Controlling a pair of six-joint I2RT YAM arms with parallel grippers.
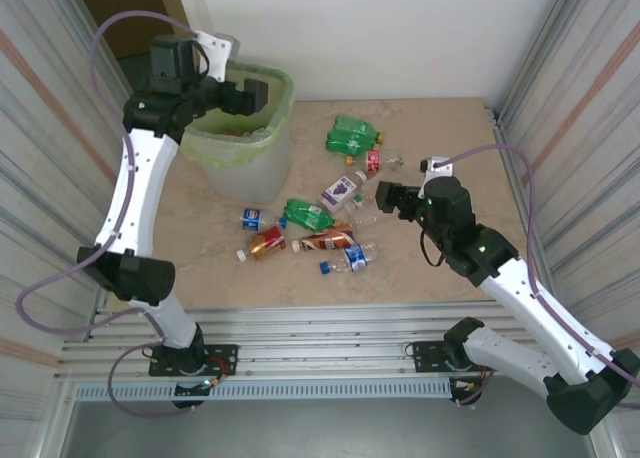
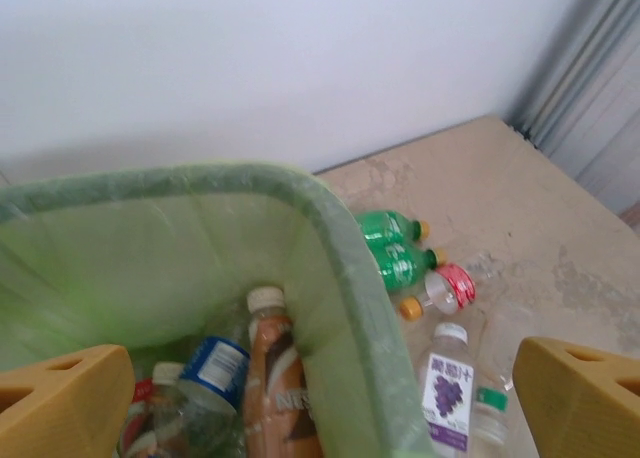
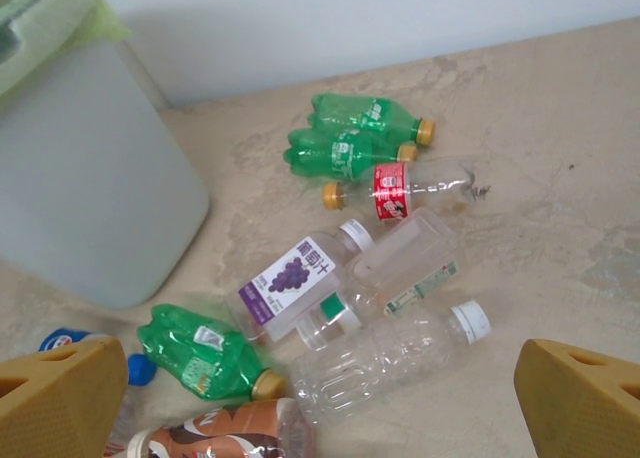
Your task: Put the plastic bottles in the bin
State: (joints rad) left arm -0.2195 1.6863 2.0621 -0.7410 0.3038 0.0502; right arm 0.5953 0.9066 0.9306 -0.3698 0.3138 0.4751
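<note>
Left gripper (image 1: 260, 95) hangs over the open mouth of the bin (image 1: 283, 96), which stands at the far left of the table (image 1: 450, 128), near the back wall. In the left wrist view its yellow fingers (image 2: 60, 403) sit wide apart at the lower corners with nothing between them, so the jaws are spread and empty. Below them, inside the green liner (image 2: 150, 268), lie a brown bottle (image 2: 280, 393) with a pale cap and a blue-label bottle (image 2: 212, 371), with more clear plastic beside them that is too blurred to count. Right gripper (image 1: 386, 194) hovers well above the table, just right of the scattered bottles (image 1: 320, 228). Its fingers (image 3: 585, 398) are likewise spread and hold nothing. Ahead of it, from far to near, lie a green pair (image 3: 355, 138) side by side, a red-label bottle (image 3: 410, 185) just beside them, a purple-label bottle (image 3: 298, 275), a flat clear bottle (image 3: 408, 266) touching it, and a white-capped clear bottle (image 3: 390, 353) nearest the fingers. To the left of these lie a single green bottle (image 3: 200, 350) and a second brown bottle (image 3: 225, 443). The top view adds, near the front edge, a small blue-labelled bottle (image 1: 252, 219) with a blue cap and a reddish bottle (image 1: 266, 242).
</note>
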